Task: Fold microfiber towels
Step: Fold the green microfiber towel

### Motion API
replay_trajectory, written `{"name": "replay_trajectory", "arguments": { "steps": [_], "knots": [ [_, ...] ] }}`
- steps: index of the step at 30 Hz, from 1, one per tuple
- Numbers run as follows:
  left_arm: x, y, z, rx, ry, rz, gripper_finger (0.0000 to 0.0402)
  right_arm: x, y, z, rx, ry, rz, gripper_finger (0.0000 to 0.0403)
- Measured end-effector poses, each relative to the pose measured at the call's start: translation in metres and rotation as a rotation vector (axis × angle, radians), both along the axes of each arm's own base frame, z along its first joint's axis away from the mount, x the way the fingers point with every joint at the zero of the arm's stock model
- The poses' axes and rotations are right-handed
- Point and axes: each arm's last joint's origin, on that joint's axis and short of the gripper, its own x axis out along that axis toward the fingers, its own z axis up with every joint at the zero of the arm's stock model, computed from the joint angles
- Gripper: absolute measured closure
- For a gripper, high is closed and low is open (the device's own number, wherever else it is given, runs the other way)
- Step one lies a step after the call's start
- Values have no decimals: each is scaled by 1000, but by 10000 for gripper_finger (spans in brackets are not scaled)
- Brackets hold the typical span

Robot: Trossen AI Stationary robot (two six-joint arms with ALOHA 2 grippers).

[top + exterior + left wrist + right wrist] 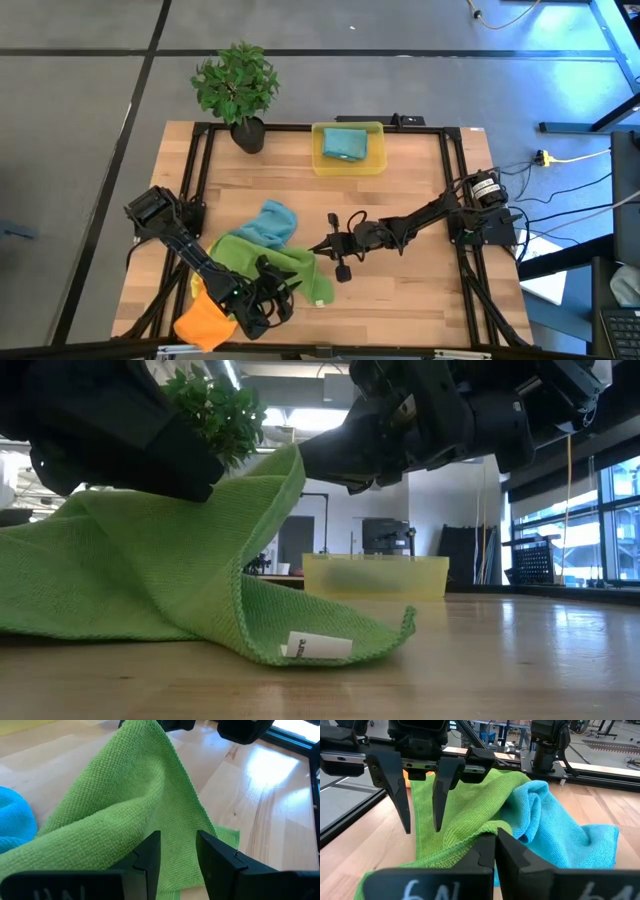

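A green microfiber towel (285,262) lies near the table's front and is drawn up into a peak at its far right. My right gripper (495,837) is shut on that peak. My left gripper (177,837) stands open at the towel's near side, its fingers pointing across the cloth. A blue towel (270,222) lies bunched against the green one's far side. An orange towel (205,322) lies at the front edge, partly under my left arm. A teal towel (345,143) rests in the yellow bin (375,160). My right gripper pinches the green towel's raised edge (487,827) between its two shut fingers. It comes nearly level from the table's right. The cloth slopes down from the hold like a tent, and its labelled corner (320,647) and the rest lie on the table. My left gripper: I cannot tell whether its fingers touch the green towel.
A potted plant (237,85) stands at the far left, beside the yellow bin at the far middle. Bare wood lies to the right of the green towel, under my right arm. Black frame rails run along the table's edges.
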Motion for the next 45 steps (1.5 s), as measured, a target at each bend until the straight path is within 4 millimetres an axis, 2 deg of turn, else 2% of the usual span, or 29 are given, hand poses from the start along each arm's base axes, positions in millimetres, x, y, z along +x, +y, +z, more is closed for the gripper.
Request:
{"name": "replay_trajectory", "arguments": {
  "steps": [13,20,22,25,31,37,41,45],
  "knots": [
    [1,1,0,-11,6,2,286,0,0,-1,-8,11,1,397],
    [6,6,1,-2,42,-21,286,0,0,-1,-79,-2,19,397],
    [7,11,12,-9,106,-95,286,-1,0,3,-133,-18,33,397],
    [12,22,42,-65,93,-156,286,-2,0,16,-169,-73,40,397],
    [13,48,85,32,41,-193,286,-7,-1,39,-336,-163,69,397],
    [11,88,127,-14,-5,-245,286,-13,-3,62,-460,-236,68,397],
    [9,108,144,15,-24,-262,286,-18,-5,74,-474,-243,45,397],
    [13,123,147,23,-15,-265,285,-20,-3,77,-472,-251,47,397]
  ]
}}
